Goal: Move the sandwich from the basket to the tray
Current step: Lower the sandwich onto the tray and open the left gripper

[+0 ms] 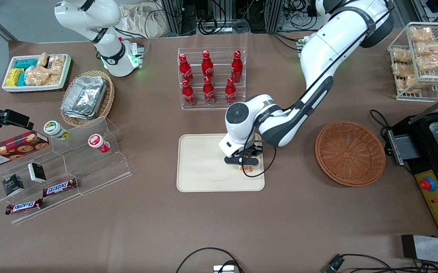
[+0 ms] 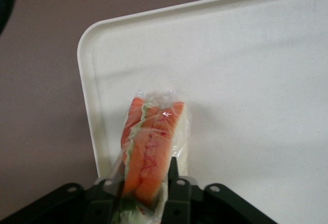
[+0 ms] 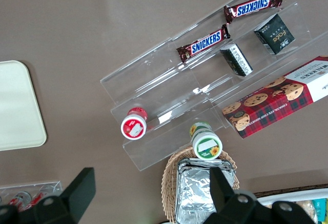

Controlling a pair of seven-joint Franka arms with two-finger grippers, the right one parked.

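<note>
Positions taken from gripper (image 1: 246, 166), low at mid-table. Farther from the front camera, close by: clear rack (image 1: 211, 104) of six red cola bottles (image 1: 208, 64). Toward the parked arm's end: stepped acrylic stand (image 1: 90, 167) with two Snickers bars (image 1: 60, 187), cookie box (image 1: 12, 148), two small dark boxes (image 1: 37, 172), two lidded cups (image 1: 99, 143); oval wicker basket (image 1: 108, 101) of foil containers (image 1: 84, 96); white bin (image 1: 66, 74) of snack packets. Toward the working arm's end: wire rack (image 1: 423, 81) of bagged snacks, black unit (image 1: 431, 201) with red button.
</note>
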